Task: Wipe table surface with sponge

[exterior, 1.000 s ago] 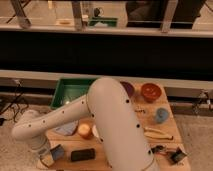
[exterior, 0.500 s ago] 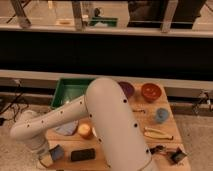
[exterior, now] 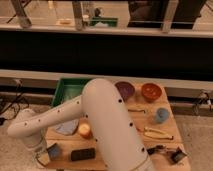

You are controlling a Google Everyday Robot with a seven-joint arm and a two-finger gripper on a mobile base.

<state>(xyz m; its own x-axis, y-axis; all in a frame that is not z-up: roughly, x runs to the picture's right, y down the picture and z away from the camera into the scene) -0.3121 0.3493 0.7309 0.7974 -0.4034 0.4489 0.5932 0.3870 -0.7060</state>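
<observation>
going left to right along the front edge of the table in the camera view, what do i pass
hand at the front left corner, beside a blue-grey block → dark rectangular object → the robot arm crossing the middle → small dark tool near the front right corner

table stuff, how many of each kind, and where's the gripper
bowls: 2, purple, orange
green tray: 1
blue cup: 1
orange ball: 1
dark block: 1
total: 6, plus other items
gripper: front-left table edge
</observation>
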